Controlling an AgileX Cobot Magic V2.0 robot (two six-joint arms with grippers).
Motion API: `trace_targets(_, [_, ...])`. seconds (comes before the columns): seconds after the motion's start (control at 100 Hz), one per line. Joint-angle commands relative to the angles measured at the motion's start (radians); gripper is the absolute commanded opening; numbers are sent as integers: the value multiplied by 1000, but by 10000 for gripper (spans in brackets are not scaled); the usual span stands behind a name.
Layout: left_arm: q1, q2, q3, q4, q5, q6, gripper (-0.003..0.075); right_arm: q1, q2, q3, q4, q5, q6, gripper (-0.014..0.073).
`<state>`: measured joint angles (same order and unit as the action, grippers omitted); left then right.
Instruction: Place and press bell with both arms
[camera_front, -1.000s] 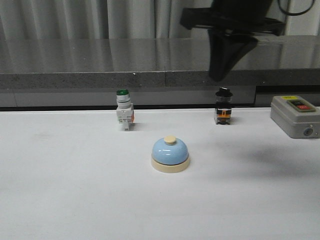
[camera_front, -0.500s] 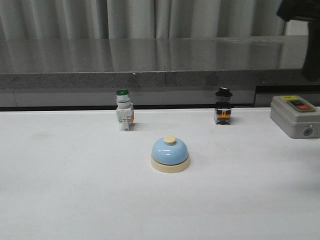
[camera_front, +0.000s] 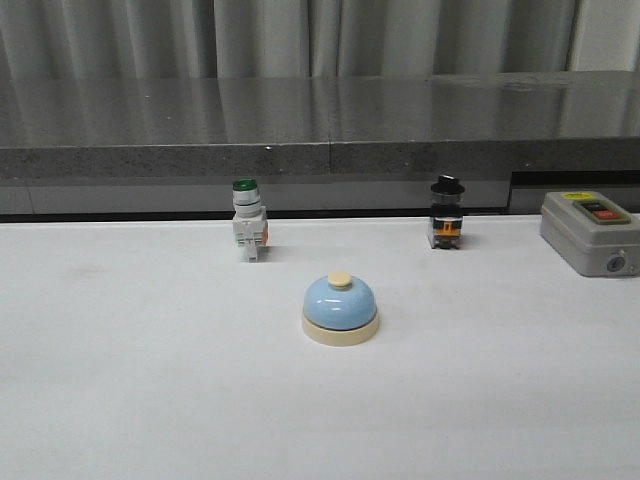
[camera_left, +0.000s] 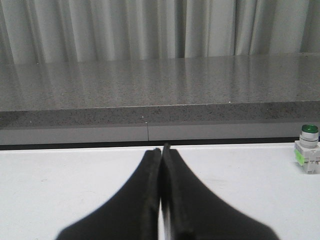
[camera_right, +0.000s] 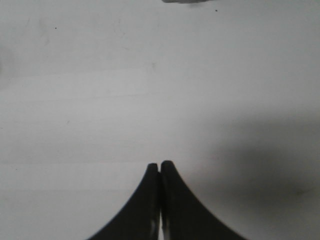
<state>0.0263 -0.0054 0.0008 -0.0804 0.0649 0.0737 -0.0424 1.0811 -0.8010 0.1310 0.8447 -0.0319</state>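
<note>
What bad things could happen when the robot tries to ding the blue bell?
The bell sits loose on the smooth table, so an off-centre push might slide it instead of ringing it. Both grippers, left and right, are shut and away from it, so aiming at the small button could miss.

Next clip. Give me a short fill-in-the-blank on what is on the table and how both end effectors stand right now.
1. The bell has a light-blue dome and a ____ button on top.
2. The push-button switch behind the bell to the left has a ____ cap.
3. Both the left end effector and the right end effector are ____, holding nothing.
4. The grey box stands at the table's ____ edge.

Missing words: cream; green; shut; right
</note>
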Motion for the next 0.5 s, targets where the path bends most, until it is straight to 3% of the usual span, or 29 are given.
trace_targets(0.0, [-4,-29,43,-1,-77,-3,-20,-9,-77,12,0,-65,1,-61])
trace_targets(0.49, [-4,-29,43,-1,-77,-3,-20,-9,-489,200,5,-134,1,-61])
